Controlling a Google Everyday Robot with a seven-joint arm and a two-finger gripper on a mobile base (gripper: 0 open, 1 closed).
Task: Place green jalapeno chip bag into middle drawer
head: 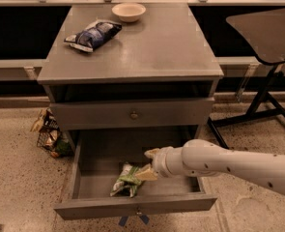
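Note:
The green jalapeno chip bag [126,180] lies on the floor of the open middle drawer [135,207], left of centre. The drawer is pulled out, and its front shows a small knob; two blue tape tabs are on the floor below it. My gripper [149,163] reaches in from the right on a white arm, just above and right of the bag. Its fingers are spread and hold nothing. The lower fingertip [145,173] is close to the bag's right edge.
A dark blue-and-white chip bag [92,34] and a white bowl [128,11] sit on the cabinet top [151,47]. The drawer above [132,114] is shut. A wire basket of snacks [49,137] stands on the floor at left. A dark table [267,33] stands at right.

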